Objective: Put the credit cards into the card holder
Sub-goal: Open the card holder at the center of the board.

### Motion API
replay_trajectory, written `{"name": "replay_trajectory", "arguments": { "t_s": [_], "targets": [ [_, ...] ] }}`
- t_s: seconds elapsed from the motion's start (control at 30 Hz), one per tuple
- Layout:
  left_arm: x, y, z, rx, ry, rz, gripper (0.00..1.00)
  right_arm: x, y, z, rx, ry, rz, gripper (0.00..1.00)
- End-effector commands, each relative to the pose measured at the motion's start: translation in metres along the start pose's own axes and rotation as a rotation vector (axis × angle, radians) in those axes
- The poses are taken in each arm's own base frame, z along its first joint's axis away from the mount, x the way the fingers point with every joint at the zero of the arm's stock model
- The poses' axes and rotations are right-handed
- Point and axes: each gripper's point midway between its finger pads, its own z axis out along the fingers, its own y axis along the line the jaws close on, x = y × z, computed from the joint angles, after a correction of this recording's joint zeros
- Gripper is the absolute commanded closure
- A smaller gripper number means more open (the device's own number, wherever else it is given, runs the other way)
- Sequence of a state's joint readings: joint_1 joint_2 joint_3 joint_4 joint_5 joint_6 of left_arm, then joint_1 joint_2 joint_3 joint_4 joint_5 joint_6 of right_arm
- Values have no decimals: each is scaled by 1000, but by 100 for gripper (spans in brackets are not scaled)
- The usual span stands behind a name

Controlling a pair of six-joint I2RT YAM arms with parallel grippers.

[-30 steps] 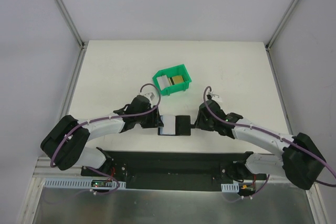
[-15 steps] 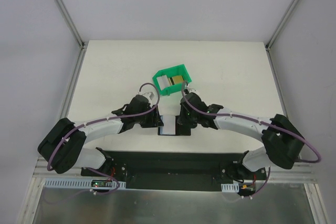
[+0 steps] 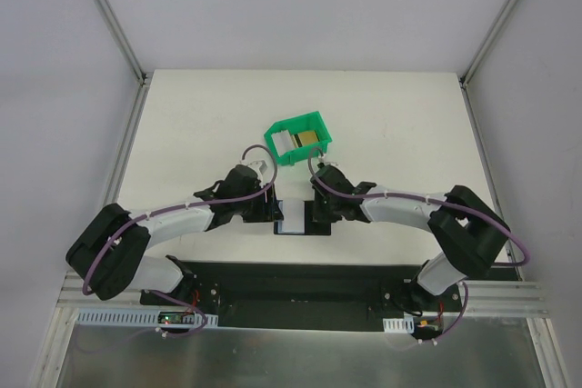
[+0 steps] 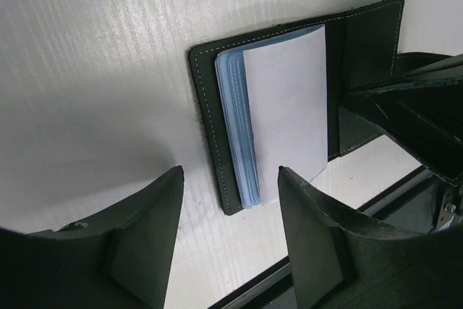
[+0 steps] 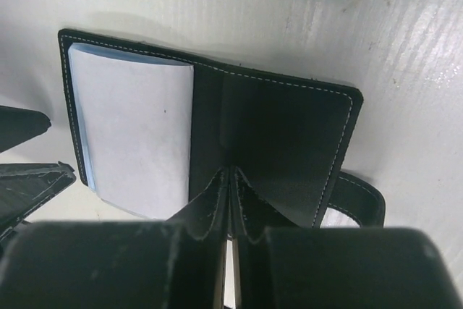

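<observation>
1. Card holder point(image 3: 305, 216): lies open flat on the white table point(image 3: 409, 115), near the front edge, between the two grippers. Black covers with pale stitching. Inside, a stack of bluish-white sleeves point(image 4: 282, 106) sits on the half twd. the L arm. The other half shows bare black lining. A small black tab point(image 5: 359, 199) sticks out from the edge on the R-arm side.

2. Credit cards point(image 3: 309, 138): in the green bin point(image 3: 294, 122), well behind the holder. One gold and one white card show in the top view. No card is seen in either gripper.

3. L gripper point(image 4: 230, 186): fingers point(image 4: 148, 229) apart, nothing between them. It hangs over the holder's edge on the sleeve side, one finger either side of the sleeve stack's corner in the wrist view. Contact w/ the holder: cannot tell.

4. R gripper point(image 5: 230, 175): fingers point(image 5: 210, 208) together, tips meeting over the black lining, just beside the centre fold. Whether the tips press on the lining or pinch any material: cannot tell.

5. Both grippers are close together, facing each other across the holder.
</observation>
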State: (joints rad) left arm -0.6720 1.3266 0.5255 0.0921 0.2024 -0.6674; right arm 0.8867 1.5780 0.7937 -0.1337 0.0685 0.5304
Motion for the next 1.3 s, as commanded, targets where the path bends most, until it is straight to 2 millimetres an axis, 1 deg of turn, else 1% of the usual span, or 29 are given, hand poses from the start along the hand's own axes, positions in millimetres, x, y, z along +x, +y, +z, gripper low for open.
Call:
{"name": "replay_trajectory", "arguments": {
  "t_s": [0.0,0.1,0.2,0.3,0.4,0.47,0.53,0.6,0.67,0.8,0.93,1.13,1.27],
  "targets": [
    [-1,0,-2,13,3,9,46,54,-35,12,83,170,-132,96],
    [6,1,-9,21,2,-7,45,73,-26,6,63,192,-194,96],
    [18,12,-16,6,-13,-54,44,86,-30,1,72,196,-206,96],
    [22,18,-18,-5,-23,-71,41,89,-31,-1,64,189,-194,96],
    [23,13,-16,9,0,-80,42,90,-41,-2,103,189,-205,96],
    [20,11,-12,24,-7,-76,41,88,-46,0,122,184,-188,96],
    [14,2,-7,65,-9,-57,42,85,-43,3,118,188,-179,96],
    [12,-8,-3,113,18,-49,47,82,-43,5,123,181,-174,96],
    [11,-15,2,151,28,-63,50,81,-42,8,122,180,-160,96],
    [12,-15,5,187,31,-125,55,83,-42,11,125,187,-148,96],
    [5,-17,0,196,-11,-129,58,85,-46,14,132,192,-128,96],
    [-15,-35,-15,264,-93,-92,60,87,-54,18,151,206,-107,96],
    [-26,-48,-24,320,-135,-64,59,87,-53,21,146,212,-105,96]
  ]
}}
